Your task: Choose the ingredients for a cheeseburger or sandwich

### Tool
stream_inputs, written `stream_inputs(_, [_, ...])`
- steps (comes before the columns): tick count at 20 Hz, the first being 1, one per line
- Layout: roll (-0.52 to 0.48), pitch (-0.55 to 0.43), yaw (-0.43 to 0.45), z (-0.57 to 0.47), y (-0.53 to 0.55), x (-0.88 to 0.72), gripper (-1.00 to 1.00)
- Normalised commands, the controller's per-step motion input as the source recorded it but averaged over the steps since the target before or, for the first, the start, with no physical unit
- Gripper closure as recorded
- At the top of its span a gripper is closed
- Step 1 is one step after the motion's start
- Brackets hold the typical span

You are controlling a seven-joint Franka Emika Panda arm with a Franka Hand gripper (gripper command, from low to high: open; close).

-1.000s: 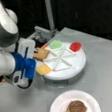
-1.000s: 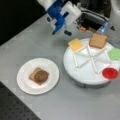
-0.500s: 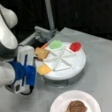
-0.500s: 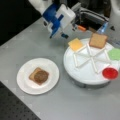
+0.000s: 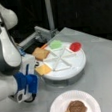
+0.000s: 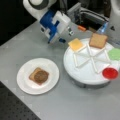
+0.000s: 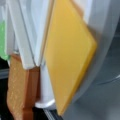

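Front views both show 1 toast slice (image 6: pixel 33 74) topped by the patty (image 6: pixel 41 76) on the plate (image 6: pixel 23 82) at lower left in a front view. Gripper (image 6: pixel 65 35) — jaw state cannot be told — hovers beside the cheese (image 6: pixel 76 44) on the divided tray (image 6: pixel 85 75); toast (image 6: pixel 98 40), lettuce (image 6: pixel 115 53), red disc (image 6: pixel 110 73) rightward.

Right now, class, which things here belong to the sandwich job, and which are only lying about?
Job: cheese, toast, lettuce, red disc, stacked toast and patty, end effector beside the cheese.
Lying about: metal post, grey table.
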Motion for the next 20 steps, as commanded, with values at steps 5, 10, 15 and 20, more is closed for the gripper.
stream_inputs(5, [0.434,0.057,0.016,-0.12,-0.24,0.2,-1.0])
stream_inputs(10, [0.401,-0.001,0.002,-0.11,-0.05,0.17,-1.0])
stream_inputs(15, [0.342,-0.055,-0.002,-0.1,0.0,0.17,-1.0])
stream_inputs(20, [0.309,-0.116,0.015,-0.13,0.01,0.17,-1.0])
